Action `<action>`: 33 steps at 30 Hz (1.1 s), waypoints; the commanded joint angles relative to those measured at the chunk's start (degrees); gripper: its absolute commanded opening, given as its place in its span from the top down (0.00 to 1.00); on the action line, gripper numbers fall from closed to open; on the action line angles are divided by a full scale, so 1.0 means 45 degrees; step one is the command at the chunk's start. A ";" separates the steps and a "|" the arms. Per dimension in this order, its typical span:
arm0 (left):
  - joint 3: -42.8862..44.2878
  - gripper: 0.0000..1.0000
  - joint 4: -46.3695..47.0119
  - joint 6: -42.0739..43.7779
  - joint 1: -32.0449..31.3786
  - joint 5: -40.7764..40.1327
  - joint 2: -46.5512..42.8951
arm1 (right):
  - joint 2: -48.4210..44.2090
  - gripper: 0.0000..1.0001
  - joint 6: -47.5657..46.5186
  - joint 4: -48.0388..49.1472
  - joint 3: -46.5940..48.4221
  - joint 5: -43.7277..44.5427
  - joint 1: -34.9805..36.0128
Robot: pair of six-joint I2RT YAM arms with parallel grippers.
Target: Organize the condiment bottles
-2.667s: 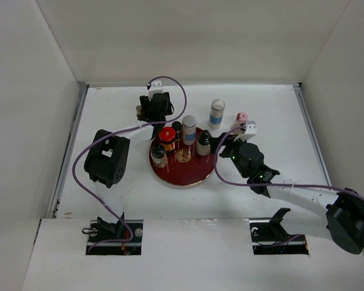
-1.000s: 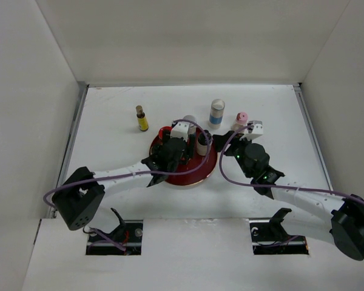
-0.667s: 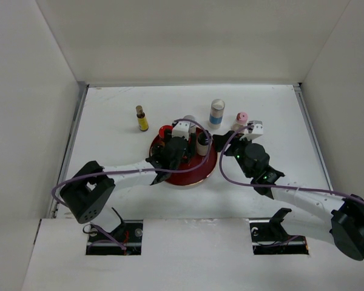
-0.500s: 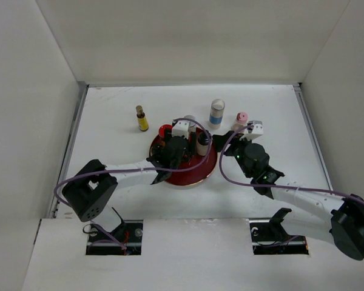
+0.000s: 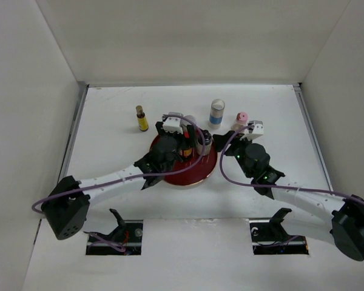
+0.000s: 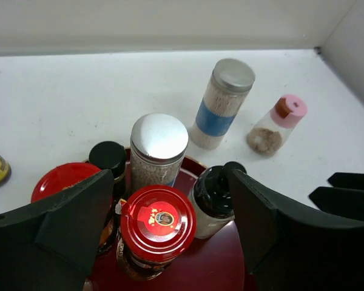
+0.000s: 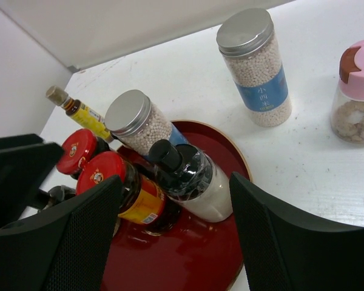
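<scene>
On the dark-red plate [image 6: 221,270] stand a red-lidded jar [image 6: 161,233], a second red-lidded jar [image 6: 64,182], a black-capped dark bottle [image 6: 109,160], a silver-lidded cylinder [image 6: 158,151] and a black-capped white bottle [image 6: 215,197]. My left gripper [image 6: 168,182] hangs open over the plate, its fingers straddling the near red-lidded jar and the white bottle without gripping. A white-and-blue cylinder [image 5: 216,112], a pink-capped shaker [image 5: 241,119] and a yellowish bottle [image 5: 142,118] stand on the table behind. My right gripper [image 7: 175,182] is open at the plate's right edge, holding nothing.
White walls enclose the table [image 5: 109,121] on the left, back and right. The left arm lies across the plate's near-left side. The left gripper's fingers are over the plate's middle, the right gripper's at its right edge.
The left arm came from the yellowish bottle to over the plate. In the last second its jaws widened around the red-lidded jar and its wrist rose. The right arm stayed still.
</scene>
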 commanded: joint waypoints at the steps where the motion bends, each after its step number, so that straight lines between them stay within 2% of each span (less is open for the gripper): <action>1: 0.0364 0.25 -0.0239 0.0161 -0.0101 -0.0306 -0.1038 | -0.0321 0.24 0.0095 0.0667 -0.0092 0.0010 -0.0063; 5: 0.1221 0.31 -0.1214 0.0025 0.1008 -0.0773 -0.1275 | -0.0282 0.25 0.0095 0.0725 -0.0092 0.0010 -0.0063; 8: 0.1964 0.34 -0.1900 -0.0228 0.2433 -0.0775 -0.0867 | -0.0164 0.27 -0.0021 0.0628 0.0045 -0.0030 -0.0043; 12: 0.2707 0.33 -0.2311 -0.0717 0.4562 -0.0385 0.0012 | 0.0089 0.36 -0.0041 0.0589 0.0123 -0.0107 -0.0024; 16: 0.3351 0.31 -0.2468 -0.0933 0.5970 -0.0150 0.1027 | 0.0128 0.39 -0.0042 0.0686 0.0104 -0.0127 0.0015; 26: 0.4796 0.34 -0.2682 -0.0972 0.7437 0.1041 0.3664 | 0.0187 0.38 -0.0119 0.0705 0.0143 -0.0069 0.0113; 33: 0.5520 0.45 -0.3112 -0.0991 0.7809 0.1335 0.4506 | 0.0382 0.37 -0.0022 0.0745 0.0162 -0.0147 0.0133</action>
